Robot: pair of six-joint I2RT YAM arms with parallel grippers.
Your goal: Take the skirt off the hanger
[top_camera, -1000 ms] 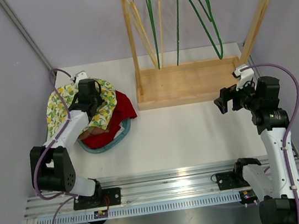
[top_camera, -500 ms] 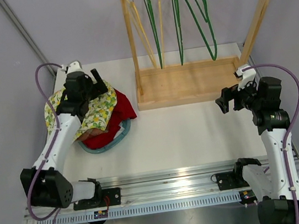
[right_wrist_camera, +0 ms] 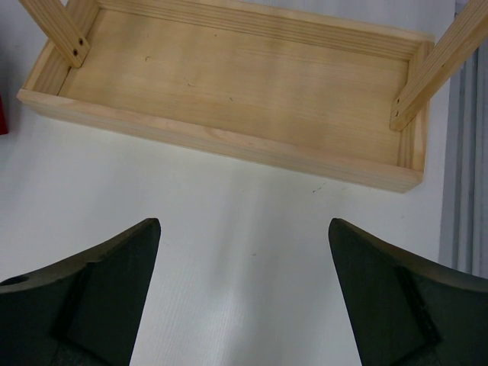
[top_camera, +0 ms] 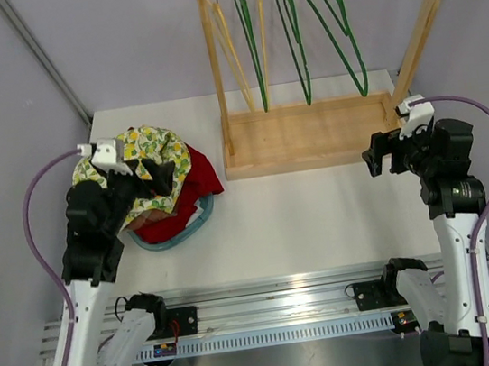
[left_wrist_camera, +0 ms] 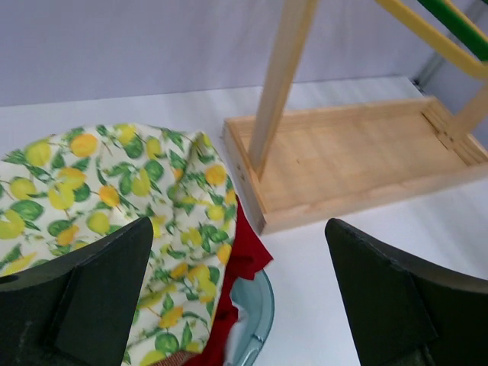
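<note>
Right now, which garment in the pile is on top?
The lemon-print garment, yellow and green on white; the red garment lies beneath it.

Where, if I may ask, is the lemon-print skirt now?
Top view, left side of the table: the skirt lies atop a red garment, left of the wooden rack.

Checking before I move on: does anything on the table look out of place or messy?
Nothing looks damaged. The lemon-print skirt lies crumpled on a red garment, and the heap spills over the rim of the teal basket at the left of the table. The green hangers hang bare on the rack.
</note>
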